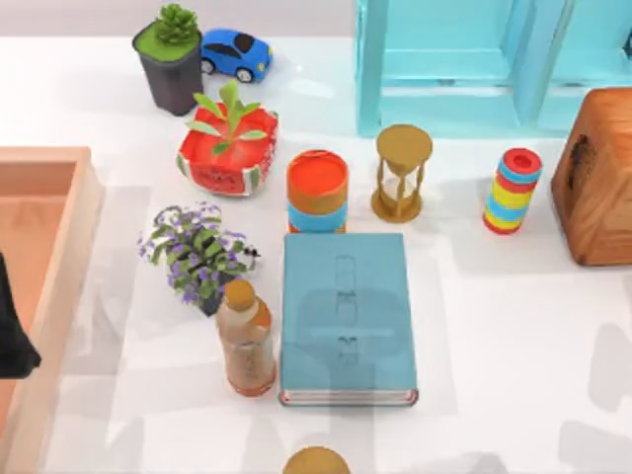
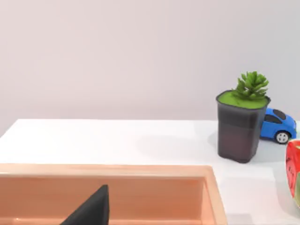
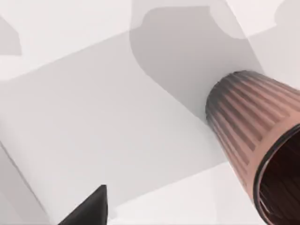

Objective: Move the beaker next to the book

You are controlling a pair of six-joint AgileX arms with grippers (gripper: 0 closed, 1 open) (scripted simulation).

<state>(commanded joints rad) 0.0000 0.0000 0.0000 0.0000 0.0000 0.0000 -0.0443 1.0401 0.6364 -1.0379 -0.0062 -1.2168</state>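
Note:
The book (image 1: 346, 316) is a large light-blue hardcover lying flat in the middle of the table, with white page edges at its near end. The beaker (image 3: 255, 140) is a ribbed pinkish-brown cup with a dark mouth. It rests on the white table close in front of the right wrist camera. A dark part of my right gripper (image 3: 89, 208) shows beside it, apart from the cup. My left arm (image 1: 12, 341) is parked at the left edge over the peach tray, and a dark part of my left gripper (image 2: 91, 208) hangs over that tray.
Against the book's far end stands an orange-topped can (image 1: 317, 191), and at its left a capped bottle (image 1: 246, 339). Around them are a purple flower plant (image 1: 196, 252), watermelon planter (image 1: 227, 148), hourglass (image 1: 402, 173), ring stack (image 1: 513, 190), wooden box (image 1: 598, 178), peach tray (image 1: 69, 247), teal shelf (image 1: 474, 59), grey pot (image 2: 241, 124), blue car (image 1: 237, 52) and a tan round top (image 1: 316, 461).

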